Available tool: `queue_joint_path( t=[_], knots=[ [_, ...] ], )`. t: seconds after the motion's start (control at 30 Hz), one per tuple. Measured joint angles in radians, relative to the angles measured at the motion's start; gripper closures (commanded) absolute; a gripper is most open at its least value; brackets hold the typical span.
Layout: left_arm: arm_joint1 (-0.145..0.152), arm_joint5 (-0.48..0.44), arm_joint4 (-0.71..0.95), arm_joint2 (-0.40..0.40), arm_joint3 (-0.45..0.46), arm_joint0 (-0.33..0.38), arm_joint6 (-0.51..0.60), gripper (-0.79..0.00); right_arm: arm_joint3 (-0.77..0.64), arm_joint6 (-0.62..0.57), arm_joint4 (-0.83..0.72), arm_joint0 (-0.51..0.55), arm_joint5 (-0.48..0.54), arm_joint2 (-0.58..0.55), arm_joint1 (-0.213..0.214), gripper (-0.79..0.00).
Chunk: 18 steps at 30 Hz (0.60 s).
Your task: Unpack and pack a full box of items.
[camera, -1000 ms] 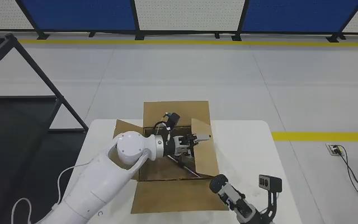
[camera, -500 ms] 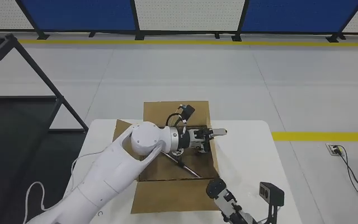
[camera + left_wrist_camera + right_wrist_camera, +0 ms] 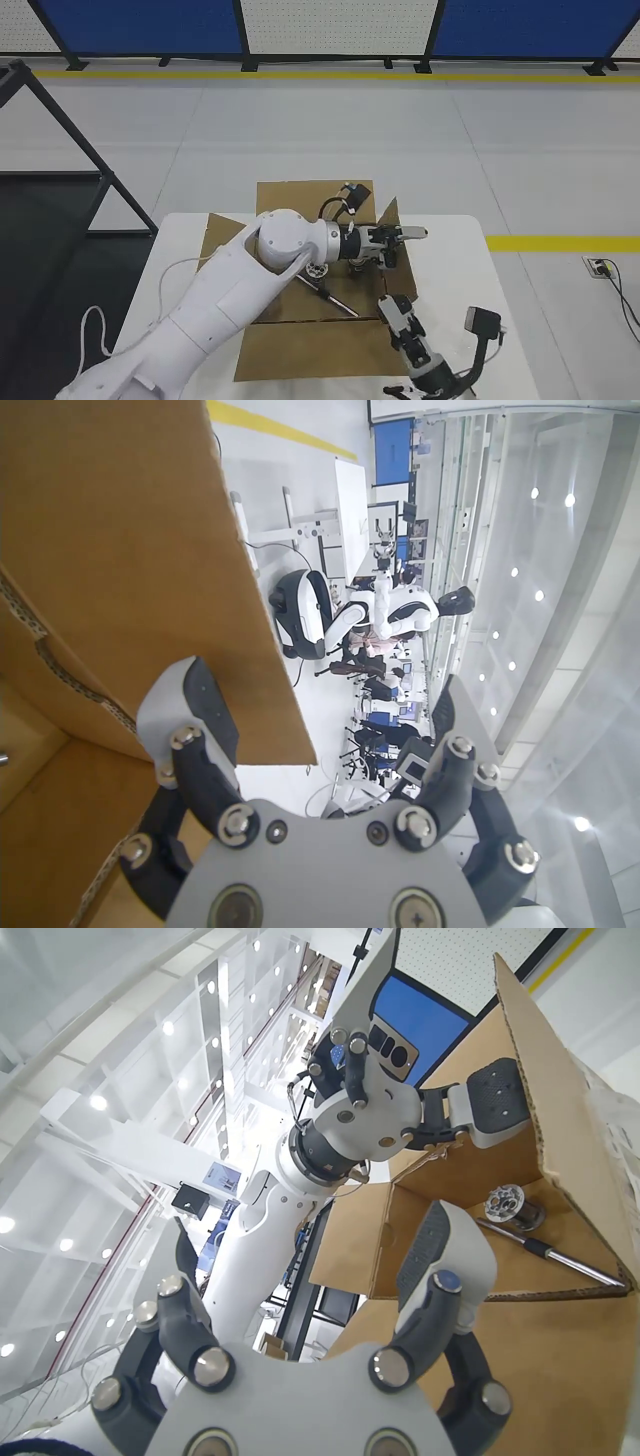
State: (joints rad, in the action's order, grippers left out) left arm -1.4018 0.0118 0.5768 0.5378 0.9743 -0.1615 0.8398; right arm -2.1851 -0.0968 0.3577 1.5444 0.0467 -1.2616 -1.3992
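Note:
An open cardboard box (image 3: pixel 300 200) stands on the white table (image 3: pixel 450 270). My left gripper (image 3: pixel 398 243) is open at the box's right flap (image 3: pixel 388 212). The flap's edge (image 3: pixel 260 610) stands between the wide jaws of that gripper (image 3: pixel 322 685), and one of its fingers (image 3: pixel 495 1098) lies against the flap's inner side. Inside the box lie a thin metal rod tool (image 3: pixel 550 1253) and a small round metal part (image 3: pixel 515 1208); the rod (image 3: pixel 328 295) also shows from above. My right gripper (image 3: pixel 392 310) is open and holds nothing, just outside the box's near right corner (image 3: pixel 310 1228).
The box's front flap (image 3: pixel 310 352) lies flat toward the table's near edge, and the left flap (image 3: pixel 222 232) is folded out. Bare table lies to the right of the box. The floor with a yellow line (image 3: pixel 560 243) is beyond the table.
My left gripper has swung right from inside the box to the right flap, which has risen from lying inward to standing up. The right gripper has turned a little near the box.

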Motion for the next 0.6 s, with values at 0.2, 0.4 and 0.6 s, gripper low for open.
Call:
queue_joint_path(
  t=[0.2,0.4,0.6],
  knots=[
    [-0.019,-0.025,0.000,0.013,-0.042,0.005,0.026,-0.785,0.016,0.079,0.041,-0.049,-0.125,0.016,-0.009,-0.785],
    [-0.024,-0.041,-0.003,0.044,-0.066,0.002,0.054,-0.785,0.041,0.121,0.014,-0.063,-0.171,-0.009,-0.013,-0.785],
    [-0.016,-0.050,-0.012,0.089,-0.071,-0.008,0.078,-0.785,0.060,0.133,-0.024,-0.054,-0.161,-0.048,-0.012,-0.785]
  ],
)
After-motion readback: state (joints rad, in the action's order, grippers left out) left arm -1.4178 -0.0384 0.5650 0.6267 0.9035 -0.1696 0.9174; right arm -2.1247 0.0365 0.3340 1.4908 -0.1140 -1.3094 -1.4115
